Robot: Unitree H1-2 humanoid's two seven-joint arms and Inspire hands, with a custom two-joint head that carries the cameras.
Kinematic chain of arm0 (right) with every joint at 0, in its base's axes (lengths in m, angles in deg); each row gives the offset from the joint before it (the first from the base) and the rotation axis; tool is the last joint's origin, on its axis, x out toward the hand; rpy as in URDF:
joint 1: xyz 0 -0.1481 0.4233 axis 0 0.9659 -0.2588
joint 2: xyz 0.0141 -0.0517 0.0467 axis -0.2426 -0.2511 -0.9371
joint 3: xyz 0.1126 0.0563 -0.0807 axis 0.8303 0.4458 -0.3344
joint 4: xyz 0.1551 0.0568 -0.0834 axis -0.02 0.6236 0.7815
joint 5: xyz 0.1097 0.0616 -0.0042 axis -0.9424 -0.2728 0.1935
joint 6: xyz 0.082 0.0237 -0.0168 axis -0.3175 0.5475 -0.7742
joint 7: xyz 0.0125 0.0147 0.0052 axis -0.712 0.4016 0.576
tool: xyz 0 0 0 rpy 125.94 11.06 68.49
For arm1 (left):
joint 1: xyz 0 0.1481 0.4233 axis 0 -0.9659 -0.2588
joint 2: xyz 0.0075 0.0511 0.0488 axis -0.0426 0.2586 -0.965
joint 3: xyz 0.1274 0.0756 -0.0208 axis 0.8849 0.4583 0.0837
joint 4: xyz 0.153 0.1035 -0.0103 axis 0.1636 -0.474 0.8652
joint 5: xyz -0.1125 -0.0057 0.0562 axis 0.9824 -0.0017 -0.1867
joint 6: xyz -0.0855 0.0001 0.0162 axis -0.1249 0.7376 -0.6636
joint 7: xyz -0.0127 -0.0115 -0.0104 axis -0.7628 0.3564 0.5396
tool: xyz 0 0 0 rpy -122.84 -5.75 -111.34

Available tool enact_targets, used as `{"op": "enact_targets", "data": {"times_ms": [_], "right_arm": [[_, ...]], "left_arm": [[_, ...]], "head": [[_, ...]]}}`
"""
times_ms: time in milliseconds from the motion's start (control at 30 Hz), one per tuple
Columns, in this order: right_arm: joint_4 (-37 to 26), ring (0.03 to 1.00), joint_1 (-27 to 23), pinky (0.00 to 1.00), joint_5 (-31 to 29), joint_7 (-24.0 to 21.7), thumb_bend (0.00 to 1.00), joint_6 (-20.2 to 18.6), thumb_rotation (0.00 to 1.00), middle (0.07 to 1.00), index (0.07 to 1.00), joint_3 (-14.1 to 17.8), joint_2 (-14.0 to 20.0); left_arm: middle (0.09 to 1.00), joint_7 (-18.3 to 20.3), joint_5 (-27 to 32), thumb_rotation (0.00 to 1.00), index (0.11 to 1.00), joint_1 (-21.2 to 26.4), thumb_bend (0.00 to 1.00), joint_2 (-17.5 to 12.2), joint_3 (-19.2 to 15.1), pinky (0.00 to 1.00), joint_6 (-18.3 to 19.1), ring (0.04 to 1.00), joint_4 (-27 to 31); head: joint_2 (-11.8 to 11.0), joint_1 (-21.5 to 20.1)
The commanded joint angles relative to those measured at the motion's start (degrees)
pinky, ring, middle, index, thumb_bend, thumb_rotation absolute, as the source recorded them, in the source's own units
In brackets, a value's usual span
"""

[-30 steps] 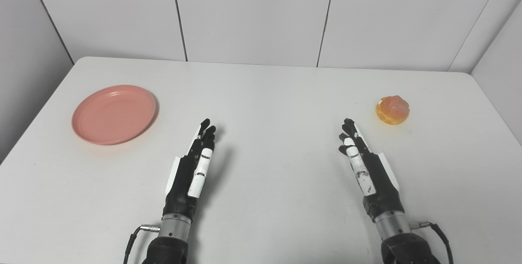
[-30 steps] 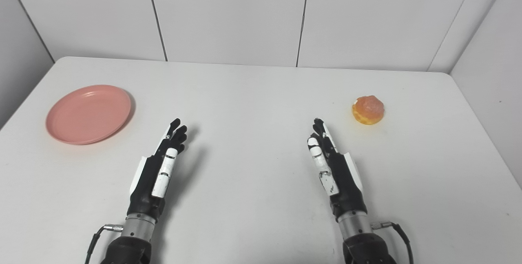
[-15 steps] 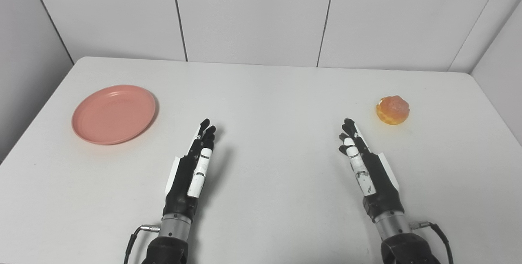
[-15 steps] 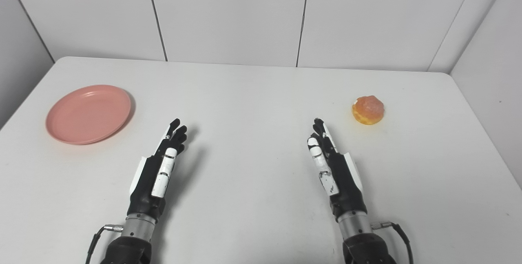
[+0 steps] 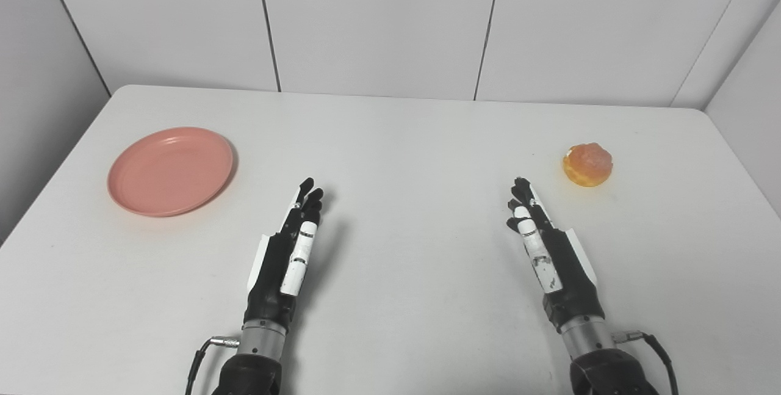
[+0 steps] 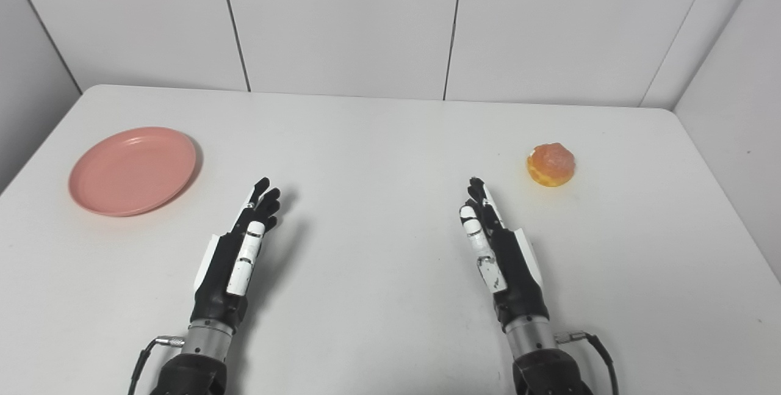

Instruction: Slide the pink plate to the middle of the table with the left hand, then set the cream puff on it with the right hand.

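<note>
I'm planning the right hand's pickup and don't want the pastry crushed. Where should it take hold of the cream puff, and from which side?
Probably from above, fingers and thumb on opposite sides of the cream puff at its lower golden rim. It sits upright on the table with nothing beside it, and its domed top looks soft. The right hand is open, short of it.

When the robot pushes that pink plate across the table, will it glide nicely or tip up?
The pink plate looks shallow and flat-bottomed, so it should probably slide rather than roll. The white table looks smooth, which should help. Its raised rim may lift if pressed from above, so a sideways push seems safer.
</note>
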Motion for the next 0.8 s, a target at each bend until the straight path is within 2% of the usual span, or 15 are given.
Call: {"op": "enact_targets", "data": {"times_ms": [0,267,500,767], "right_arm": [[-1.9,0.967,-1.9,0.94,-0.2,0.4,0.21,-0.1,1.0,0.98,0.978,0.1,-0.4],[-1.4,0.966,-1.9,0.94,-0.3,0.3,0.22,0.6,1.0,0.981,0.979,0.1,-0.1],[-1.3,0.966,-1.7,0.94,-0.4,0.2,0.22,1.0,1.0,0.98,0.979,0.3,0.0],[-0.1,0.974,-1.1,0.96,-3.6,-0.6,0.21,2.2,1.0,0.989,0.992,1.7,0.5]], "left_arm": [[0.95,0.1,0.4,1.0,0.946,-2.7,0.48,0.2,-0.1,0.95,-0.9,0.949,1.8],[0.949,0.0,0.6,1.0,0.948,-2.7,0.47,0.3,-0.1,0.95,-0.9,0.948,1.7],[0.949,-0.1,0.6,1.0,0.945,-2.7,0.46,0.5,0.2,0.95,-1.1,0.948,1.6],[0.933,-1.8,-2.1,1.0,0.928,-3.2,0.48,2.1,1.7,0.91,-1.2,0.926,0.0]], "head": [[0.0,0.1],[-0.1,0.2],[-1.1,1.5],[-5.2,7.4]]}}
